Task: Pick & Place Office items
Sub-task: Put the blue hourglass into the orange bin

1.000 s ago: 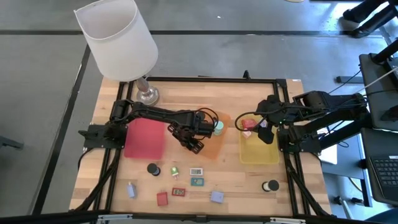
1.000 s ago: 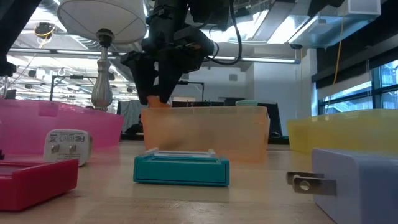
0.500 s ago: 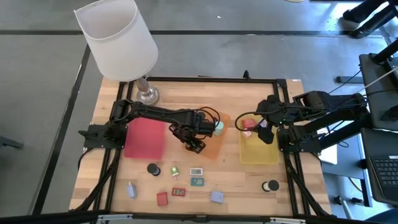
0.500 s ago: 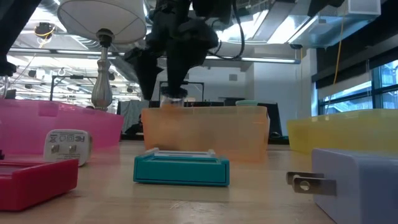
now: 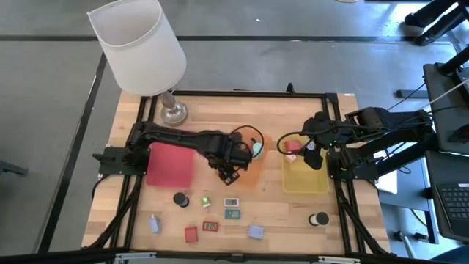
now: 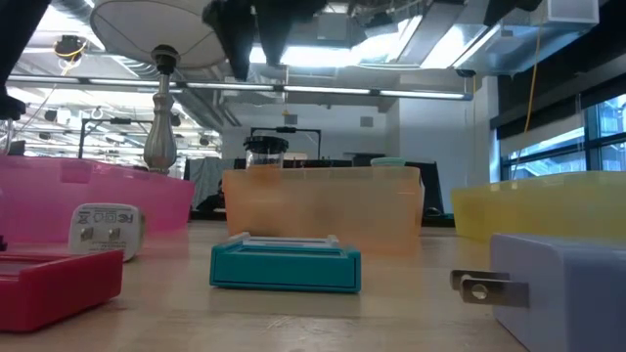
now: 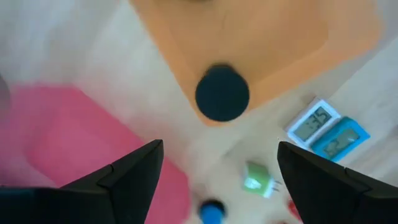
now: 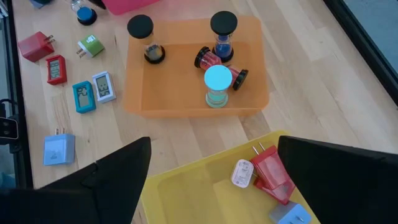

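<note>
A black-capped sand timer [image 7: 222, 93] stands upright on its base in the near left corner of the orange tray [image 8: 186, 93]; its top [image 6: 264, 150] shows over the tray wall. My left gripper [image 7: 221, 180] hangs open straight above it, pointing down, well clear [image 6: 256, 29]. More timers stand or lie in the tray, among them a teal one [image 8: 217, 84]. Small clocks, plugs and blocks lie loose on the table's near part, such as the teal clock [image 6: 286, 264]. My right gripper [image 8: 211, 186] waits open above the yellow tray [image 5: 304, 180].
A pink tray [image 5: 170, 163] lies left of the orange one. A lamp with a big white shade [image 5: 139, 48] stands on a metal base [image 5: 174, 112] at the far left. The yellow tray holds a red and a white plug [image 8: 261, 171]. A black roll [image 5: 319, 218] sits near right.
My left gripper has opened, let go of the black-capped timer in the orange tray's near left corner, and risen straight up from it. The timer stays standing in the tray.
</note>
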`<state>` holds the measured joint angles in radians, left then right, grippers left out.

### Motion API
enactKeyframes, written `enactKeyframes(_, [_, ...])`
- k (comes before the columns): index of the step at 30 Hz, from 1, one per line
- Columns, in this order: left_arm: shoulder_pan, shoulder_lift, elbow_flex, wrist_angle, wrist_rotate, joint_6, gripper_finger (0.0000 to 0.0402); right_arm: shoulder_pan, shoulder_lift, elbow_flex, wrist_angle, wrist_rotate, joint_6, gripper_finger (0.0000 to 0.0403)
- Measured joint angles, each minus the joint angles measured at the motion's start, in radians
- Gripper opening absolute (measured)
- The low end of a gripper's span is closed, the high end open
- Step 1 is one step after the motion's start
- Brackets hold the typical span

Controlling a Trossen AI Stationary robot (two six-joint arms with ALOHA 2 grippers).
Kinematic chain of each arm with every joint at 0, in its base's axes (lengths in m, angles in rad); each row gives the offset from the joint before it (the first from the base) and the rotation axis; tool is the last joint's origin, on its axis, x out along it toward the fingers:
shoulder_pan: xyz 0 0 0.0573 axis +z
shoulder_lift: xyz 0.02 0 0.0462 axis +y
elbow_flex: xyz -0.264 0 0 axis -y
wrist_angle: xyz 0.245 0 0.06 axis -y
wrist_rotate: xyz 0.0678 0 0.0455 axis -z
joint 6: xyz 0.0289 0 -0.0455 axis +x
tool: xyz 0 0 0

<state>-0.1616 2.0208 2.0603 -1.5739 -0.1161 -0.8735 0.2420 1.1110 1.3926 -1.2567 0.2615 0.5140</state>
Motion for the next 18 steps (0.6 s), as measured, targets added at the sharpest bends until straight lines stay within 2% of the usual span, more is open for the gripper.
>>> enactKeyframes(6, [-0.15,-0.068,-0.035,0.003,-0.25,0.076,0.0311,0.0,0.0,0.0,0.001,0.0,0.0,0.0355])
enactKeyframes(12, [-0.261,-0.129,-0.048,0.003,-0.206,0.054,0.0311,0.0,0.0,0.0,0.001,0.0,0.0,0.0355])
enactKeyframes(18, [-0.329,-0.139,-0.048,0.003,-0.312,-0.052,0.031,0.0,0.0,0.0,0.001,0.0,0.0,0.0355])
